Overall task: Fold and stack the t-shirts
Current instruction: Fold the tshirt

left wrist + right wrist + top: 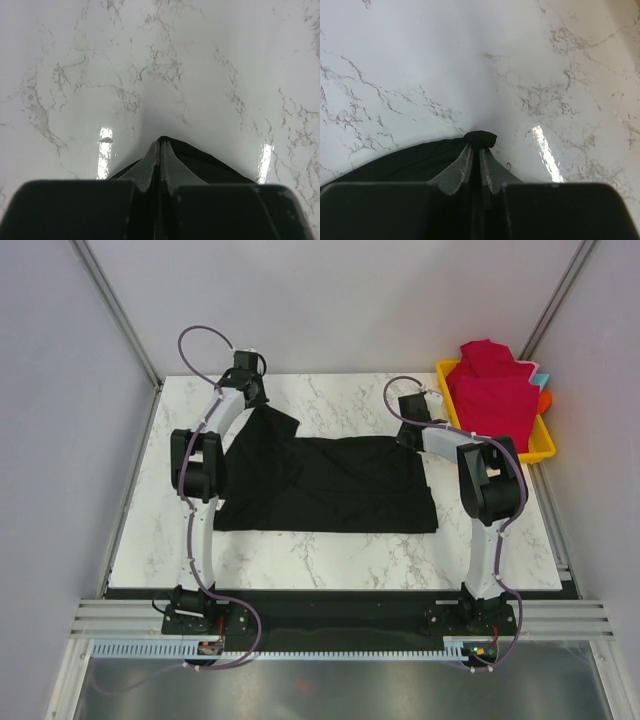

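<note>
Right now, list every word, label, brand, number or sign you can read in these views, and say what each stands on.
No readable text in any view.
The black t-shirt, red t-shirts, yellow tray and marble table show no print or label.
At the arm bases, small coloured spots are too small to tell whether they are labels.

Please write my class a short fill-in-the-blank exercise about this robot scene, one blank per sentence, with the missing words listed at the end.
1. The t-shirt spread on the marble table is coloured ____.
2. The tray holding the crimson t-shirts is coloured ____.
3. The number of tools shut on the spread t-shirt is ____: the left tool and the right tool.

Missing words: black; yellow; two.
</note>
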Controlling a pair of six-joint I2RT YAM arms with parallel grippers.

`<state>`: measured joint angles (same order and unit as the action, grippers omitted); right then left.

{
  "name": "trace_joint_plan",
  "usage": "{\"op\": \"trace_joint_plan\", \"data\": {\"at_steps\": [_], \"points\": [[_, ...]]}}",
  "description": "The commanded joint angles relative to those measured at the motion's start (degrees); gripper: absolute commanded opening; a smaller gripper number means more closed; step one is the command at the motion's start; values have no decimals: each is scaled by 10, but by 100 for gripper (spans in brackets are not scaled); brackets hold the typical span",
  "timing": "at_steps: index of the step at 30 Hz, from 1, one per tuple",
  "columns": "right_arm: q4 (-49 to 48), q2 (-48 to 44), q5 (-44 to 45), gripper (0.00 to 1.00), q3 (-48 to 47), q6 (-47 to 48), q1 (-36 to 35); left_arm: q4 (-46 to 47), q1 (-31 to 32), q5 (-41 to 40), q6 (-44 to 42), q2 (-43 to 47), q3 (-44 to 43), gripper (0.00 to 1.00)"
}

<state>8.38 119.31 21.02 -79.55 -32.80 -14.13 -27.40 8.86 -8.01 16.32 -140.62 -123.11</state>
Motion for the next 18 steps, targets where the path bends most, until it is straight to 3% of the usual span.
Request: {"op": "trace_joint_plan", "data": {"at_steps": [1, 18], "points": [[1, -38, 16, 14, 8, -1, 2, 47, 0, -12, -49, 69, 18, 2], [-11, -120, 35, 15, 62, 15, 3, 131, 0, -4, -60, 202, 184, 2]]}}
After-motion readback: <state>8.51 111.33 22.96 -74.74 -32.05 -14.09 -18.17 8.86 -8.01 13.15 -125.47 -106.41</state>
